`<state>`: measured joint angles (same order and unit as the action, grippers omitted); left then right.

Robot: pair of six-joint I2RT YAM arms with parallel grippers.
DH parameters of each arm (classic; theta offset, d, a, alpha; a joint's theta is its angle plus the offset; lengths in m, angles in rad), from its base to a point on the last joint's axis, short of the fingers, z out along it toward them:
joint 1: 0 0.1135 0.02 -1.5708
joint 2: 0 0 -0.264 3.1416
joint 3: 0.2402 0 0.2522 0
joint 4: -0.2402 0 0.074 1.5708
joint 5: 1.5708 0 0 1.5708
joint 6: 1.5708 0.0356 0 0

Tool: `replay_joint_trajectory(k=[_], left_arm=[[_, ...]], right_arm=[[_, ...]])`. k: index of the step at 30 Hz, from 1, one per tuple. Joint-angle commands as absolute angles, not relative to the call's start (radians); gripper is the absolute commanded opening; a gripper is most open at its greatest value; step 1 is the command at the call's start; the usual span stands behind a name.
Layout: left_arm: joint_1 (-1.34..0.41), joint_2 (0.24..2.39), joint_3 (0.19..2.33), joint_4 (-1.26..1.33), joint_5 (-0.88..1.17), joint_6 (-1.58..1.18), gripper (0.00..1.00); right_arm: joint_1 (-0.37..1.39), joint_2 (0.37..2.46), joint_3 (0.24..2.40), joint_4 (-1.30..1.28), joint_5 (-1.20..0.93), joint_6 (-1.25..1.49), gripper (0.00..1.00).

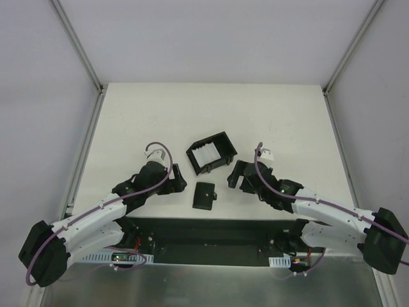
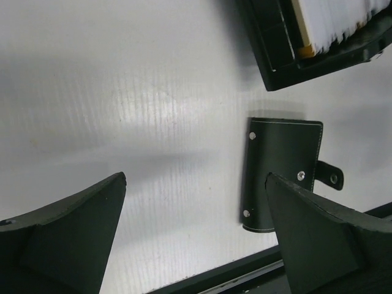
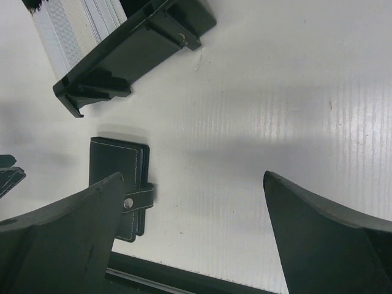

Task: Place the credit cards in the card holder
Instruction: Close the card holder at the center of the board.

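Note:
The card holder point(image 1: 204, 195) lies folded shut on the white table near the front edge, its clasp tab point(image 3: 136, 199) sticking out unfastened from the open side. It also shows in the left wrist view, card holder point(image 2: 285, 160), just past my right-hand finger. The credit cards point(image 1: 206, 153) stand as a pale stack inside a black walled tray point(image 1: 220, 142) behind it; cards point(image 2: 337, 17), cards point(image 3: 67, 27). My left gripper point(image 1: 178, 180) point(image 2: 196, 176) is open to the left of the holder, with nothing in it. My right gripper point(image 1: 234, 174) point(image 3: 193, 176) is open to the right of it, also with nothing in it.
The tray point(image 2: 275, 58) point(image 3: 138, 52) sits tilted behind the holder. A dark metal rail point(image 1: 211, 231) runs along the table's front edge, close under both grippers. White walls stand at the left, right and back.

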<state>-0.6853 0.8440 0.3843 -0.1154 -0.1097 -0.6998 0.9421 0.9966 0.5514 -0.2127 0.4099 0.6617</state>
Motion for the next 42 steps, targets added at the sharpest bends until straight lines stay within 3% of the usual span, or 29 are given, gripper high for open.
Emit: replay_joint_trajectory(k=[1,4,7,13,25,37,42], left_arm=[[-0.676,0.874,0.393,-0.140,-0.074,-0.693,0.94],[-0.676,0.848,0.373,-0.135,-0.080,-0.713,0.87],[-0.676,0.830,0.350,-0.124,-0.078,-0.707,0.81],[-0.689,0.896,0.342,-0.017,0.073,-0.673,0.80],[-0.713,1.051,0.360,0.123,0.133,-0.664,0.82],[-0.736,1.184,0.379,0.149,0.189,-0.638,0.76],[-0.749,1.222,0.390,0.147,0.190,-0.624,0.69]], right_arm=[[0.949,1.029,0.594,-0.213,0.376,0.597,0.99],[0.950,1.013,0.568,-0.190,0.345,0.563,0.92],[0.950,0.985,0.539,-0.140,0.292,0.563,0.73],[0.950,1.022,0.508,-0.088,0.197,0.601,0.39],[0.992,1.201,0.552,0.028,0.118,0.637,0.31],[1.023,1.273,0.586,0.058,0.106,0.650,0.31],[1.028,1.284,0.586,0.069,0.104,0.655,0.31]])
